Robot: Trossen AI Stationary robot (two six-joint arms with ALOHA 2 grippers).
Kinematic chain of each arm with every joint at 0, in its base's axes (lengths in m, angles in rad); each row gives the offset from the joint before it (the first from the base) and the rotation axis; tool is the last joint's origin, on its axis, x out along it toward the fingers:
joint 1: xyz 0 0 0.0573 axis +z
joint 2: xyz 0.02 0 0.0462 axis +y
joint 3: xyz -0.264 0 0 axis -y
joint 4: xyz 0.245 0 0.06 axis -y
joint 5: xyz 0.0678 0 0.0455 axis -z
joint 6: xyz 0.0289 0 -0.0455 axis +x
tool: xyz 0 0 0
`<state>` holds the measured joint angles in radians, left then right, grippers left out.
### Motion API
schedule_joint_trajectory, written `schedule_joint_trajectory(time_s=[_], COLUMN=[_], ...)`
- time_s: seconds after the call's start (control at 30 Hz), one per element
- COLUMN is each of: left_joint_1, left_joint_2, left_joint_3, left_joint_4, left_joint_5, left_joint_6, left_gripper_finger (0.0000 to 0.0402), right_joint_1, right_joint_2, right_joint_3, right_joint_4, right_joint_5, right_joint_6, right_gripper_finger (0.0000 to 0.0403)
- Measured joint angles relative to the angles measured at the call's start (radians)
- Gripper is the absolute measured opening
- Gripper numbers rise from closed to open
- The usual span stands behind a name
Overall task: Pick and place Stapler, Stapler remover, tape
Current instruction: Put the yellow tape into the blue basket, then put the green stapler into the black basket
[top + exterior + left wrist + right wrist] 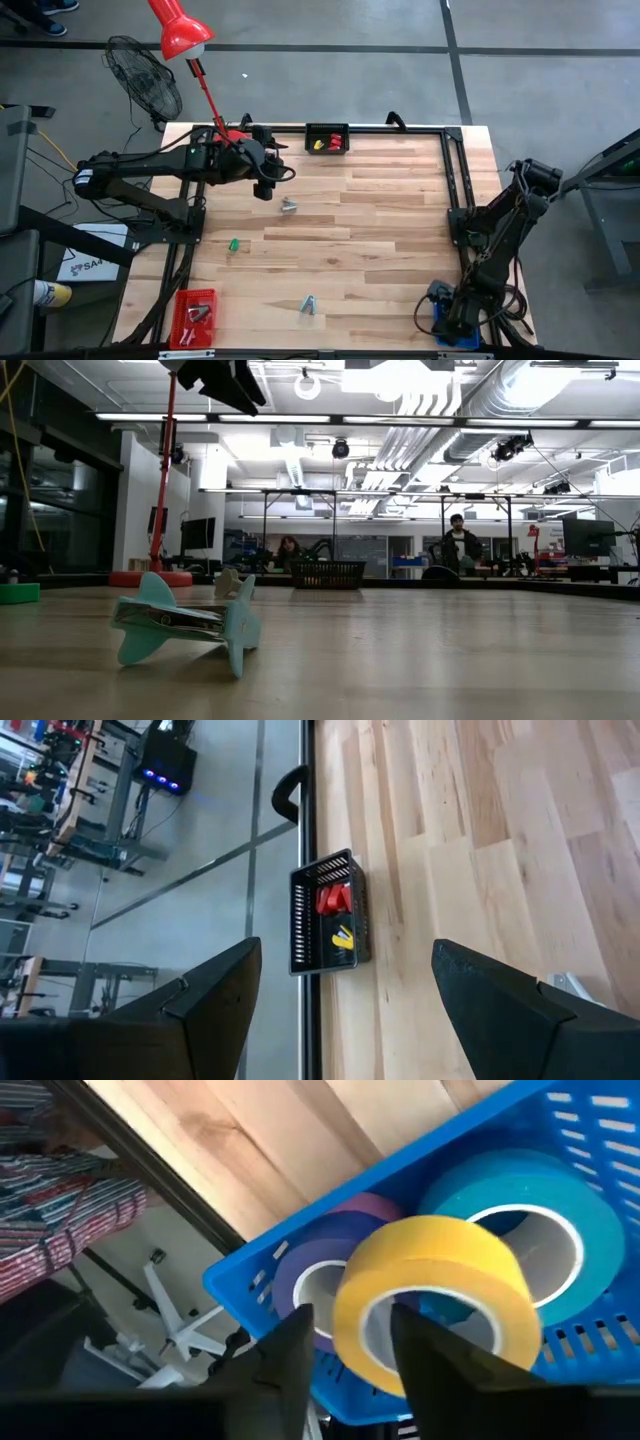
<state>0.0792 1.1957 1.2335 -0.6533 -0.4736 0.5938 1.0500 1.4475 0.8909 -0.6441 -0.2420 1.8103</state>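
Note:
In the right wrist view, yellow tape (430,1295), blue tape (530,1230) and purple tape (320,1270) lie in a blue basket (260,1270) at the table's near right corner (455,328). My right gripper (350,1355) points down into it, open, with the yellow roll's wall between its fingers. A pale blue stapler remover (309,305) (185,625) stands on its claws near the front edge, and another (288,205) lies mid-table. My left gripper (265,188) hangs open above the far left. A black basket (328,915) holds what look like small red and yellow staplers. My right gripper comes from above with one finger (420,1345) inside the yellow roll's hole and the other (285,1355) outside its wall (350,1315). A gap shows beside the outer finger. Whether the inner finger touches, I cannot tell. The roll rests tilted on the blue and purple rolls.
A red basket (193,318) with metal pieces sits at the near left corner. A small green thing (233,243) lies left of centre. A red lamp (180,35) stands at the far left, its base (150,577) on the table. People sit in the room beyond.

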Motion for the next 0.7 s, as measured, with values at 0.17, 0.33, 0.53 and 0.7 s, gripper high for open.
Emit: schedule_joint_trajectory(time_s=[0.17, 0.33, 0.53, 0.7], left_joint_1=[0.0, 0.0, 0.0, 0.0], left_joint_2=[-0.002, -0.014, -0.022, -0.029], left_joint_3=[0.0, -0.001, -0.001, -0.001], left_joint_4=[0.0, -0.001, -0.005, -0.012], left_joint_5=[0.0, 0.002, 0.004, 0.004], left_joint_6=[0.001, 0.002, 0.003, -0.019], left_gripper_finger=[0.0289, 0.0289, 0.0289, 0.0289], right_joint_1=[-0.004, -0.02, -0.038, -0.088], right_joint_2=[-0.015, -0.116, -0.27, -0.383], right_joint_3=[0.0, 0.0, 0.0, 0.0], right_joint_4=[0.044, 0.036, -0.038, -0.177], right_joint_5=[-0.035, -0.034, 0.049, 0.143], right_joint_6=[0.008, 0.06, 0.095, 0.01], right_gripper_finger=[0.016, 0.0172, 0.0173, 0.0172])
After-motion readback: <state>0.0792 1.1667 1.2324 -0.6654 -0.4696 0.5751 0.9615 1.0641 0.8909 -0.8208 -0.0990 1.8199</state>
